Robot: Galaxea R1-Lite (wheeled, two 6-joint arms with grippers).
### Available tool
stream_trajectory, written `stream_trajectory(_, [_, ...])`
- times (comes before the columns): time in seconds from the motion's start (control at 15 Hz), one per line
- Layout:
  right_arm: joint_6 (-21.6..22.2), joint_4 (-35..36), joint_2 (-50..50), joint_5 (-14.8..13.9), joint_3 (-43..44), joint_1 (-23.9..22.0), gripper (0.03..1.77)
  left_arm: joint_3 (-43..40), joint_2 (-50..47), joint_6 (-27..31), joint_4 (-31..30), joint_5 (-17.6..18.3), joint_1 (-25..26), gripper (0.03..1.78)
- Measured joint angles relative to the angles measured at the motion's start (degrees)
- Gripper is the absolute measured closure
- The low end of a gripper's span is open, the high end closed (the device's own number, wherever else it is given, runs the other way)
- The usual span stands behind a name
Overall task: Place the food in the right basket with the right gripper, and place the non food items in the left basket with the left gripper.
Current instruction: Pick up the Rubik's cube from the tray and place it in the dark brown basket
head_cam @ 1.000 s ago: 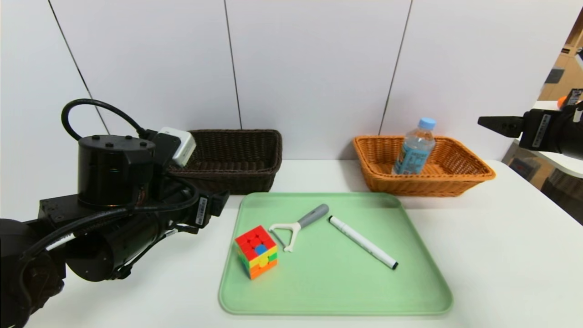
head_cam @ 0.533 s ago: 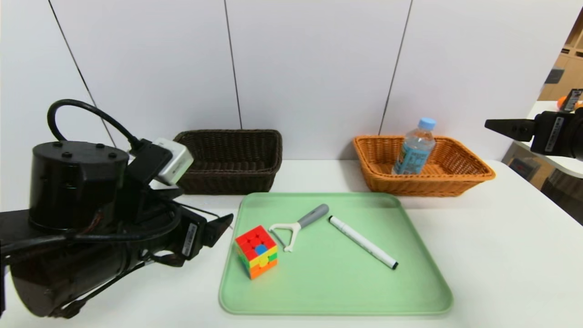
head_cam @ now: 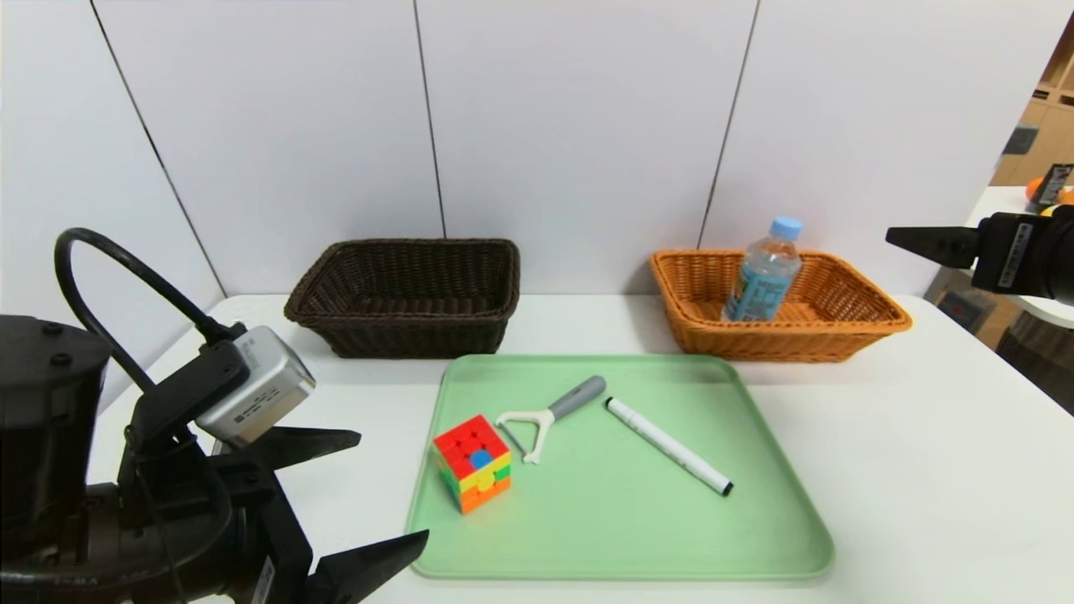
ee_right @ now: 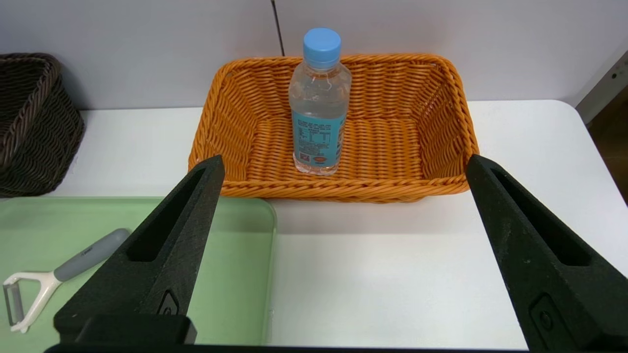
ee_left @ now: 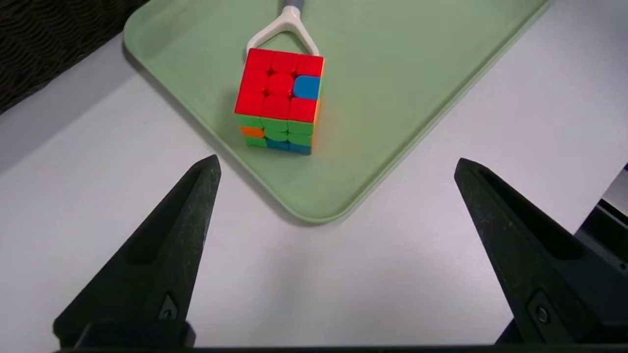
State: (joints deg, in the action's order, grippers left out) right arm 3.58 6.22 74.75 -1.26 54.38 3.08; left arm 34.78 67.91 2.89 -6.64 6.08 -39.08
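- Left gripper [head_cam: 390, 491] low at the table's [head_cam: 923, 470] near left corner, tilted down, fingers spread wide, holding nothing.
- Just ahead of its tips: the tray's [head_cam: 621, 537] near corner, cube [ee_left: 279, 100] on it, clear of both fingers.
- Beyond the cube: peeler [head_cam: 550, 415], then marker [head_cam: 669, 445].
- Farther back: dark basket [head_cam: 411, 294].
- Right gripper [ee_right: 343, 164] raised, near level, fingers wide apart, nothing between.
- Straight ahead, well apart: bottle [ee_right: 319, 105] upright in the orange basket [ee_right: 441, 122].

Left arm [head_cam: 50, 453]: black, cylindrical housing with small screws on top
Cable [head_cam: 117, 277]: thick black loop
Wrist box [head_cam: 256, 396]: silver, labelled
Left gripper [head_cam: 369, 495]: black, two tapered pointed fingers
Right gripper [head_cam: 923, 242]: black, white barcode sticker behind
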Motion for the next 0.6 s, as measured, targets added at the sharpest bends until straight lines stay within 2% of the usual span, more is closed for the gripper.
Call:
stream_trajectory(0.27, [-0.50,-0.74,-2.21,1.21,-1.50,1.40,0.11,-2.51,3.55,0.22,-8.70,0.06,0.66,0.12])
stream_trajectory(0.6, [-4.07,-19.71,-8.11,2.00,0.85,2.89,0.11,-2.86,8.55,0.77,-10.47,0.17,3.21,0.12])
